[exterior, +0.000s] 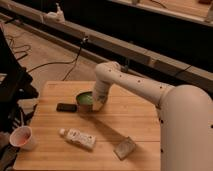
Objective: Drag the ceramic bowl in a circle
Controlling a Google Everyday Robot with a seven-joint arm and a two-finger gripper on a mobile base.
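The ceramic bowl (85, 100) is a round glossy green bowl on the wooden table (135, 120), left of the middle and right next to a small black object (66, 107). My white arm reaches in from the right and bends down over the bowl. My gripper (97, 104) is at the bowl's right rim, touching it and hiding that side.
A white paper cup with a reddish inside (22, 137) stands at the table's front left corner. A white bottle (78, 138) lies on its side at the front. A grey crumpled packet (124, 148) lies front right. Cables run over the floor behind.
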